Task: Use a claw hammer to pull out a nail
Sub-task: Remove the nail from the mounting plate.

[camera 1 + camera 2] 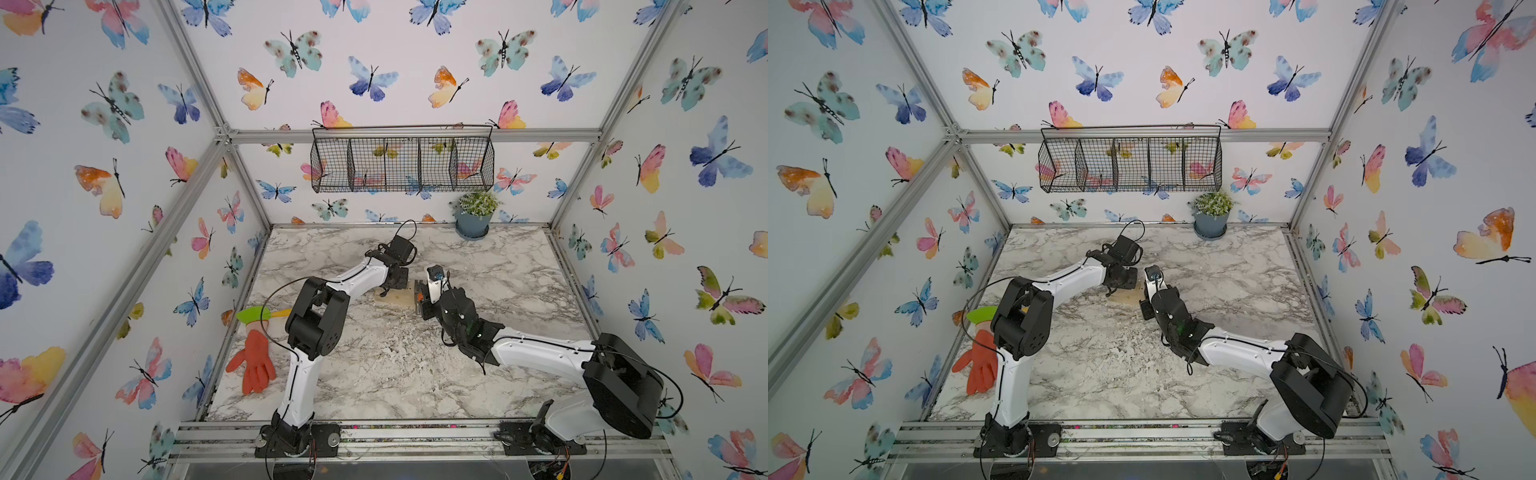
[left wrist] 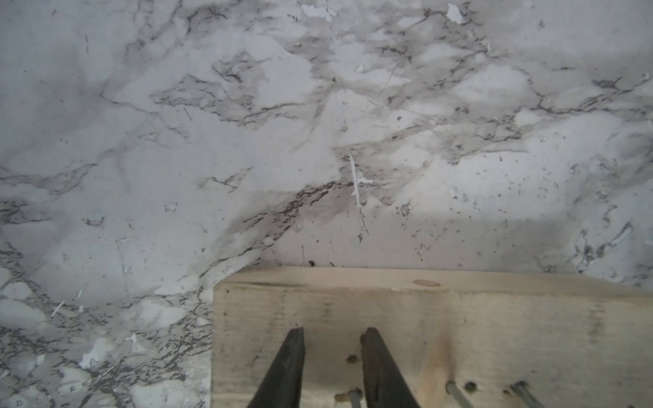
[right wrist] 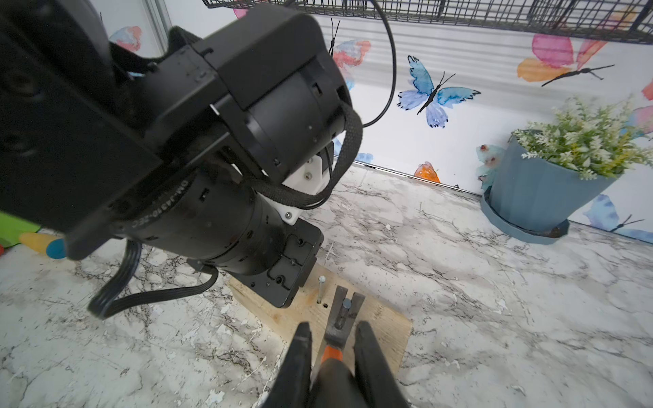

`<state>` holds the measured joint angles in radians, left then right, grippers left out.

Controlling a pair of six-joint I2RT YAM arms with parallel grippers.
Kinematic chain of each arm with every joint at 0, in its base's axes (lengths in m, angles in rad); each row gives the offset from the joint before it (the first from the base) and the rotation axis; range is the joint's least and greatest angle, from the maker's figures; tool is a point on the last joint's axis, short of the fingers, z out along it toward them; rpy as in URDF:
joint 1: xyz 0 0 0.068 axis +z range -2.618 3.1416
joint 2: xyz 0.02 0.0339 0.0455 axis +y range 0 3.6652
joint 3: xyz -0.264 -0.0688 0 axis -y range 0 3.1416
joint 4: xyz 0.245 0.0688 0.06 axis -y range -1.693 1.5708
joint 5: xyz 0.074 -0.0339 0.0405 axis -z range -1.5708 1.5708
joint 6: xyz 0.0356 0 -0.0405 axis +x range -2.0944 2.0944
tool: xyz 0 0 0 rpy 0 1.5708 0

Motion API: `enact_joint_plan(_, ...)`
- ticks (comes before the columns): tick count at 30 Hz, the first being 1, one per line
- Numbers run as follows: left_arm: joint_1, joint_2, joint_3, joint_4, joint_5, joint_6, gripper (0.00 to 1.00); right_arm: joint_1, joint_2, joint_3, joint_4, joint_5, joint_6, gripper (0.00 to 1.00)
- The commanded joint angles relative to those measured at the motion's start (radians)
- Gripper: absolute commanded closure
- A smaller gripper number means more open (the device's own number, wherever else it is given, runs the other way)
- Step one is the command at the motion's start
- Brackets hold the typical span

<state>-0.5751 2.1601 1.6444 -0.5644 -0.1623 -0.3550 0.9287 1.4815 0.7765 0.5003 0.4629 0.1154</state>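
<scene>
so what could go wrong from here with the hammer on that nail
1. The left gripper only presses its open fingertips on the pale wooden block; levering could tip or slide it.
2. The right gripper is shut on the silver-headed, orange-necked claw hammer close to its head; the handle might twist in the grip.
3. A second upright nail stands beside the grey nail in the claw and could get knocked.

left arm [image 1: 353, 277] and right arm [image 1: 540, 353] over a wooden block [image 1: 395, 300], orange glove [image 1: 254, 365] near the left arm's base
</scene>
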Motion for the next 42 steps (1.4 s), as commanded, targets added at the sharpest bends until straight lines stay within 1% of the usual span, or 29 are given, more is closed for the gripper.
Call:
enact_joint_plan(1,0.015,0.186,-0.112,-0.149,0.107,0.011,0.7,0.018,-0.005,0.028,0.034,-0.044,-0.048,0.97)
enact_joint_plan(3,0.015,0.165,-0.105,-0.159,0.113,0.016,0.76,0.018,-0.011,0.02,0.041,-0.044,-0.045,0.97)
enact_joint_plan(4,0.015,0.158,-0.1,-0.164,0.117,0.017,0.76,0.018,-0.015,0.017,0.04,-0.041,-0.043,0.97)
enact_joint_plan(6,0.015,0.166,-0.081,-0.187,0.121,0.026,0.74,0.018,-0.019,0.014,0.044,-0.045,-0.05,0.97)
enact_joint_plan(9,0.011,0.234,-0.025,-0.254,0.137,0.052,0.74,0.018,-0.008,0.02,0.048,-0.042,-0.075,0.97)
enact_joint_plan(11,0.013,0.266,-0.023,-0.262,0.135,0.06,0.74,0.018,-0.001,0.015,0.069,-0.044,-0.105,0.97)
enact_joint_plan(14,0.014,0.304,-0.021,-0.275,0.145,0.067,0.76,0.018,0.011,-0.009,0.133,-0.038,-0.149,0.97)
enact_joint_plan(17,0.011,0.311,-0.034,-0.267,0.147,0.064,0.76,0.018,0.024,-0.037,0.183,-0.02,-0.183,0.97)
enact_joint_plan(25,0.012,0.315,-0.041,-0.258,0.152,0.06,0.77,0.022,0.008,-0.16,0.347,0.001,-0.158,0.97)
enact_joint_plan(28,0.012,0.315,-0.05,-0.252,0.138,0.06,0.77,0.027,-0.01,-0.158,0.382,0.038,-0.164,0.97)
enact_joint_plan(31,0.012,0.315,-0.062,-0.241,0.147,0.06,0.77,0.027,-0.022,-0.082,0.321,0.056,-0.199,0.97)
enact_joint_plan(35,0.012,0.314,-0.069,-0.236,0.152,0.062,0.78,0.028,-0.041,-0.047,0.323,0.013,-0.248,0.97)
enact_joint_plan(38,0.011,0.315,-0.07,-0.233,0.147,0.065,0.78,0.028,-0.03,-0.06,0.346,0.025,-0.262,0.97)
enact_joint_plan(42,0.012,0.311,-0.078,-0.228,0.143,0.066,0.78,0.036,-0.055,-0.125,0.409,0.04,-0.24,0.97)
